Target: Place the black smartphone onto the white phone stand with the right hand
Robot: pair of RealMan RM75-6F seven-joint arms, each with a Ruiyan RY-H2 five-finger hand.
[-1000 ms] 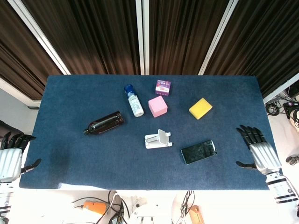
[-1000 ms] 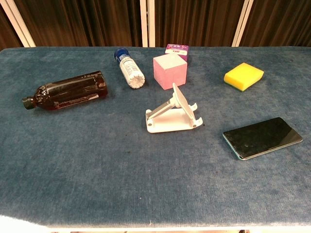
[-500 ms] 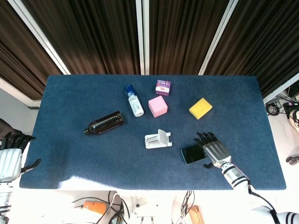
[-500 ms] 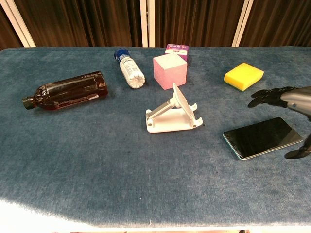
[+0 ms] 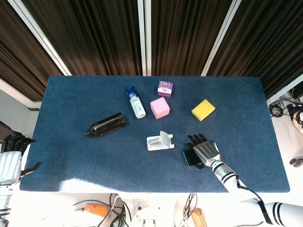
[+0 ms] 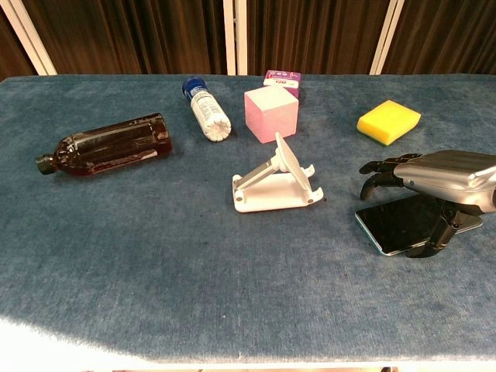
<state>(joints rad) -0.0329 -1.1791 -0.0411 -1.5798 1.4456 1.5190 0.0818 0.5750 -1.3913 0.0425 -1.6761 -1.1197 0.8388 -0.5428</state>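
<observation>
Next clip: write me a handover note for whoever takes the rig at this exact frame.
Right hand: arched over the phone, fingers at its far edge and thumb at its near edge; whether it grips yet cannot be told.
Left hand: off the table's left edge, holding nothing.
Phone: flat on the cloth, right of the stand.
Stand: bare, upright at mid-table.
Done: the reach to the phone.
Left: grip, lift, set the phone on the stand.
</observation>
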